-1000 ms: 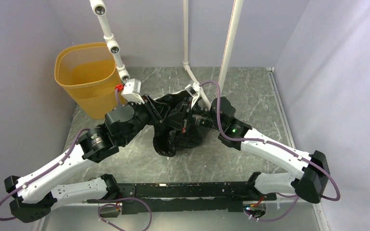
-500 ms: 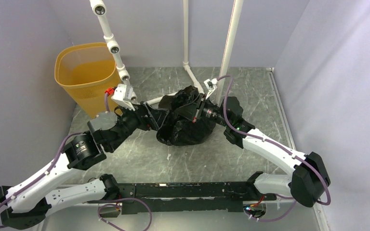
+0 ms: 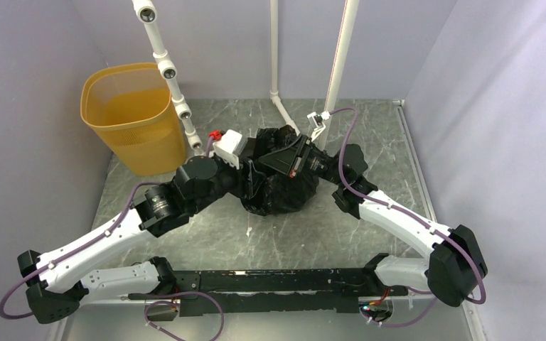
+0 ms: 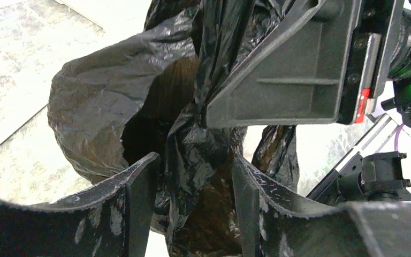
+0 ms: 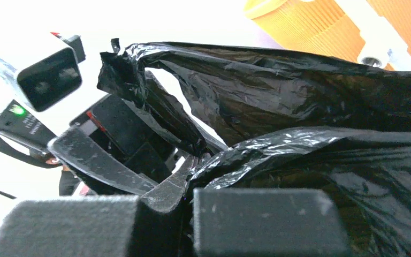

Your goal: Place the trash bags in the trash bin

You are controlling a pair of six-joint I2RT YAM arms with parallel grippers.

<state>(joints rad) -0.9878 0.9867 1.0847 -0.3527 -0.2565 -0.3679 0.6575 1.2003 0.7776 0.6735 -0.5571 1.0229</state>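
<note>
The black trash bag (image 3: 279,193) hangs crumpled from my right gripper above the marble floor at mid-table, between both arms. My left gripper (image 3: 253,172) is at its left side; in the left wrist view its jaws (image 4: 192,161) stand apart with a hanging fold of the bag (image 4: 99,96) between them. My right gripper (image 3: 276,160) is at the top of the bag; in the right wrist view (image 5: 188,194) it is shut on the bag's film (image 5: 310,91). The yellow-orange trash bin (image 3: 124,106) stands upright at the far left, apart from both grippers, and shows in the right wrist view (image 5: 321,27).
A slanted white pipe with camera heads (image 3: 167,71) runs between the bin and the bag. Two more white pipes (image 3: 338,64) stand behind the bag. Grey walls close the left, back and right sides. The right gripper's body (image 4: 299,69) is close above my left jaws.
My left arm swung right and came in on the bag's left side. My right gripper moved a little back with the bag, which bunched into a tighter bundle.
</note>
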